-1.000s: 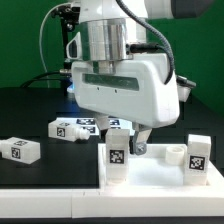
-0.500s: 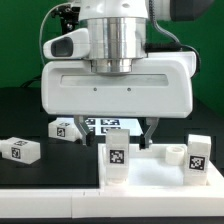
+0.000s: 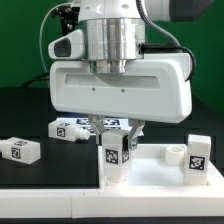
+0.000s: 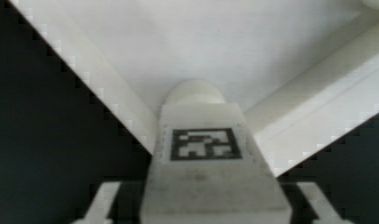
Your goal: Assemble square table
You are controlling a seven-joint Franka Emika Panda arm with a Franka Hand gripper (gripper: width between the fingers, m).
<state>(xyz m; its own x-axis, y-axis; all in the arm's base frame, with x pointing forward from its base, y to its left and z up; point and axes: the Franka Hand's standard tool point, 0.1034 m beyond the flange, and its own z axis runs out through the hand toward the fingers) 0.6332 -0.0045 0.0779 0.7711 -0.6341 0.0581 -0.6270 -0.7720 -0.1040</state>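
Note:
The white square tabletop (image 3: 160,172) lies at the front, toward the exterior view's right. Two white tagged legs stand upright on it: one at its left corner (image 3: 114,156) and one at its right corner (image 3: 198,155). A round corner socket (image 3: 176,152) shows beside the right leg. My gripper (image 3: 117,132) is straight above the left leg, its fingers down either side of the leg's top. In the wrist view the leg (image 4: 207,150) fills the space between the fingers (image 4: 111,200). The gripper (image 4: 211,205) is closed on the leg.
Two loose tagged legs lie on the black table at the exterior view's left, one near the front (image 3: 20,150) and one further back (image 3: 64,128). The marker board (image 3: 86,122) lies behind them, partly hidden by my hand. A green wall stands behind.
My hand has turned square to the camera over the left upright leg, and the fingers still straddle its top. That leg has turned in place; the other legs and tabletop have not moved.

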